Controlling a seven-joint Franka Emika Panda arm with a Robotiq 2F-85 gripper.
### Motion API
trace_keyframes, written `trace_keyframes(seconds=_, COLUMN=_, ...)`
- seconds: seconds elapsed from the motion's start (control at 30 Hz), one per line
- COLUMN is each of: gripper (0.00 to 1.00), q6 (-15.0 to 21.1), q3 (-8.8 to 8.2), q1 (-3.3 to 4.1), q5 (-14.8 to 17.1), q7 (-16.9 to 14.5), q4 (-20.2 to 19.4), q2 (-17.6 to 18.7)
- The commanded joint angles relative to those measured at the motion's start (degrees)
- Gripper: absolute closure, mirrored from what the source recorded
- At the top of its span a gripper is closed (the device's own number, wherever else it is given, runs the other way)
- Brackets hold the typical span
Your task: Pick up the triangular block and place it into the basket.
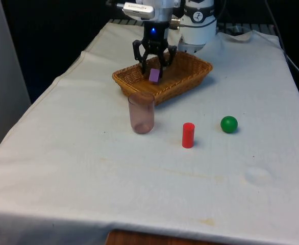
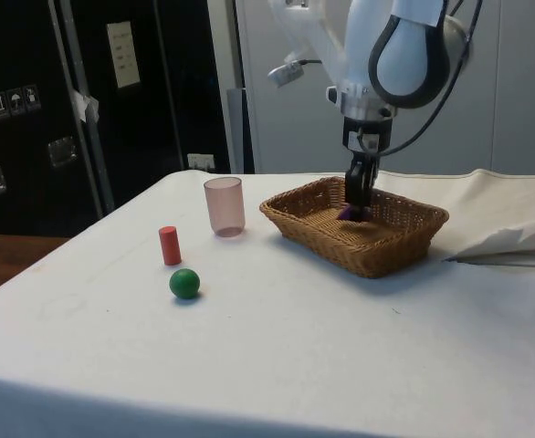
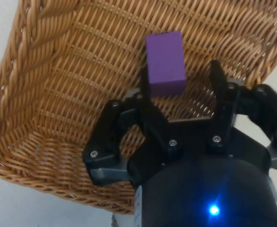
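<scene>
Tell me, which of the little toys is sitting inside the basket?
The purple block. It lies in the wicker basket, under the pincer. The red cylinder and green ball are out on the white cloth.

The basket [image 1: 190,76] is woven wicker, rough and ribbed. The purple block [image 3: 165,63] looks matt and smooth. A white cloth [image 1: 139,173], slightly creased and faintly stained, covers the worktop. The pink cup [image 1: 141,113] is translucent plastic. The gripper [image 3: 181,87] is matt black.
</scene>
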Motion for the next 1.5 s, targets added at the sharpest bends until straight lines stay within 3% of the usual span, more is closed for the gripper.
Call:
trace_keyframes(seconds=0.0, gripper=0.35, q6=-0.86, q3=0.40, q1=-0.29, q5=0.46, q7=-0.52, q4=-0.46, q2=-1.43)
trace_keyframes(seconds=0.17, gripper=0.11, q6=-1.15, q3=0.34, q1=-0.29, q5=0.46, q7=-0.52, q4=-0.46, q2=-1.60)
trace_keyframes(seconds=0.2, gripper=0.01, q6=-1.26, q3=0.34, q1=-0.29, q5=0.46, q7=-0.57, q4=-0.46, q2=-1.60)
trace_keyframes(seconds=0.23, gripper=0.00, q6=-1.26, q3=0.34, q1=-0.29, q5=0.46, q7=-0.57, q4=-0.46, q2=-1.60)
trace_keyframes(seconds=0.27, gripper=0.00, q6=-0.52, q3=-0.06, q1=-0.06, q5=0.00, q7=-0.06, q4=0.00, q2=-0.40)
trace_keyframes(seconds=0.33, gripper=0.00, q6=-1.20, q3=0.29, q1=-0.29, q5=0.40, q7=-0.52, q4=-0.40, q2=-1.49)
trace_keyframes(seconds=0.53, gripper=0.00, q6=-2.41, q3=0.57, q1=0.23, q5=0.23, q7=0.34, q4=-0.40, q2=-3.04)
trace_keyframes(seconds=0.9, gripper=0.00, q6=-7.05, q3=1.49, q1=0.23, q5=0.00, q7=0.69, q4=0.86, q2=-7.45)
trace_keyframes(seconds=1.13, gripper=0.00, q6=-11.34, q3=3.15, q1=0.63, q5=0.57, q7=2.18, q4=4.58, q2=-8.54)
trace_keyframes(seconds=1.17, gripper=0.00, q6=-10.60, q3=2.92, q1=0.29, q5=0.00, q7=1.95, q4=3.95, q2=-8.48)
trace_keyframes(seconds=1.2, gripper=0.00, q6=-11.75, q3=3.38, q1=0.63, q5=0.63, q7=2.29, q4=5.04, q2=-8.54)
trace_keyframes(seconds=1.37, gripper=0.00, q6=-14.15, q3=4.53, q1=0.74, q5=0.92, q7=3.15, q4=8.02, q2=-8.37)
trace_keyframes(seconds=1.43, gripper=0.00, q6=-14.84, q3=4.87, q1=0.74, q5=0.97, q7=3.50, q4=9.05, q2=-8.14)
trace_keyframes(seconds=1.47, gripper=0.00, q6=-14.21, q3=4.70, q1=0.34, q5=0.00, q7=3.61, q4=8.54, q2=-8.31)
